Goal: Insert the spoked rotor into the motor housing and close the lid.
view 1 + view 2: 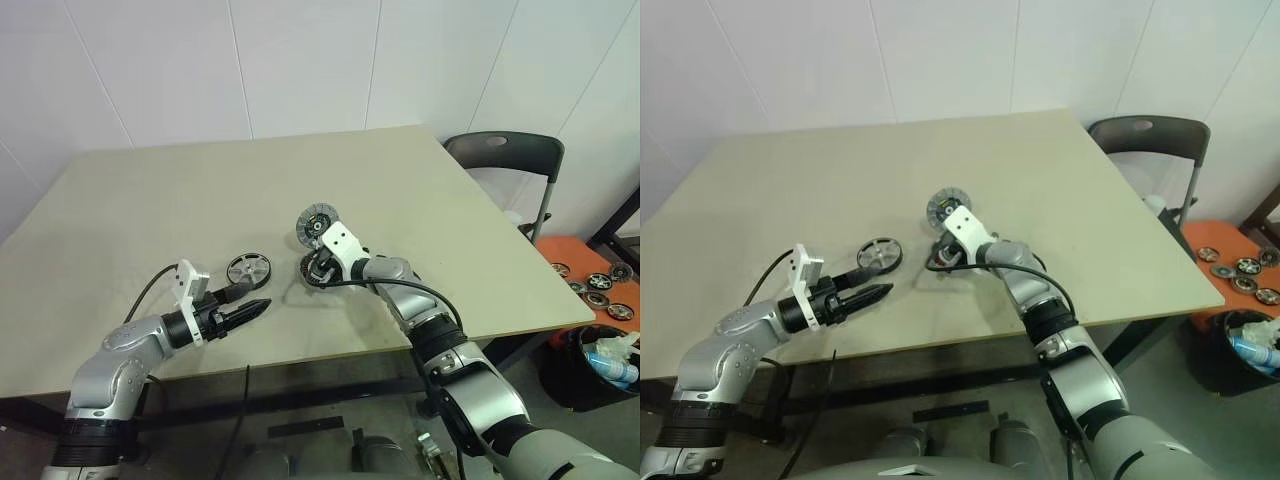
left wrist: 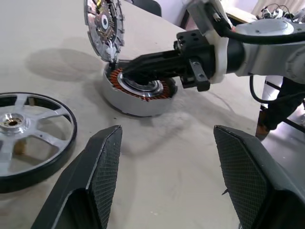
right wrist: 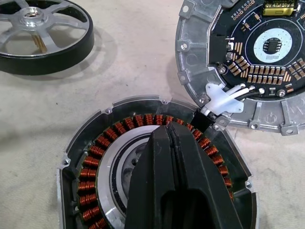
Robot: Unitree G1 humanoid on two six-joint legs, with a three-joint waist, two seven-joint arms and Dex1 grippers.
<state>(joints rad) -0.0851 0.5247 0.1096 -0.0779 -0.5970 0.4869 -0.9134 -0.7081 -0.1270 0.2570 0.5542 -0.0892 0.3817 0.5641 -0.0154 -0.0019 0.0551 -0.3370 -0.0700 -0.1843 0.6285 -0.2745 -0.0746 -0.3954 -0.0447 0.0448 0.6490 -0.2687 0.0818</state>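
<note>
Coppery windings ring the open motor housing (image 3: 157, 176), right hand (image 3: 170, 138) inside.

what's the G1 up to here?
Motor assembly on the table. The motor housing sits open, its lid tipped up at the edge, copper windings exposed. The right gripper, shut, rests its tips over the housing's centre. The spoked rotor lies flat beside the housing, not yet inserted. The left gripper hovers open near the rotor, holding nothing.
</note>
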